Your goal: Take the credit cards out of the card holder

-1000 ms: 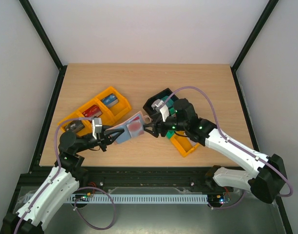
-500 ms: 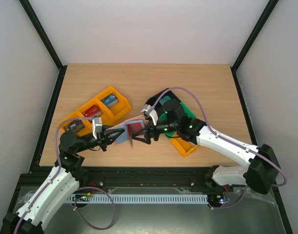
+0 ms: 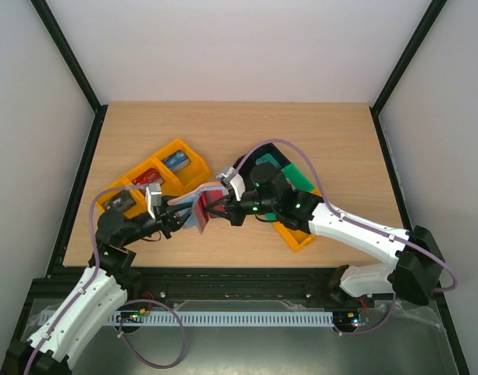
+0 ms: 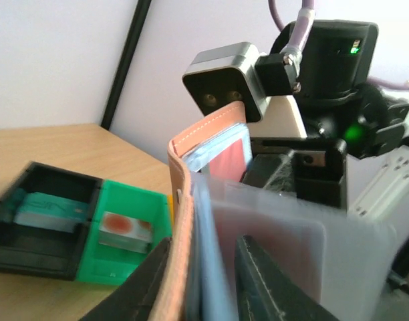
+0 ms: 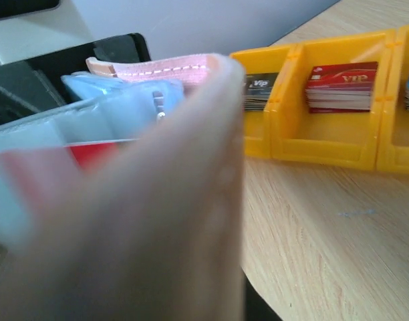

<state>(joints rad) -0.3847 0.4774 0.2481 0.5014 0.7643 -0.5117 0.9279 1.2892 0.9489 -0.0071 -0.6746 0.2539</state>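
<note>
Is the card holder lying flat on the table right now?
No, in the left wrist view the card holder stands on edge between the fingers of the left end effector.

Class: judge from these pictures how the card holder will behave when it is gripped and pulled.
Probably floppy: the card holder curves over above the left gripper. Its clear sleeves look thin, so they are likely bendy and slippery to pull on.
</note>
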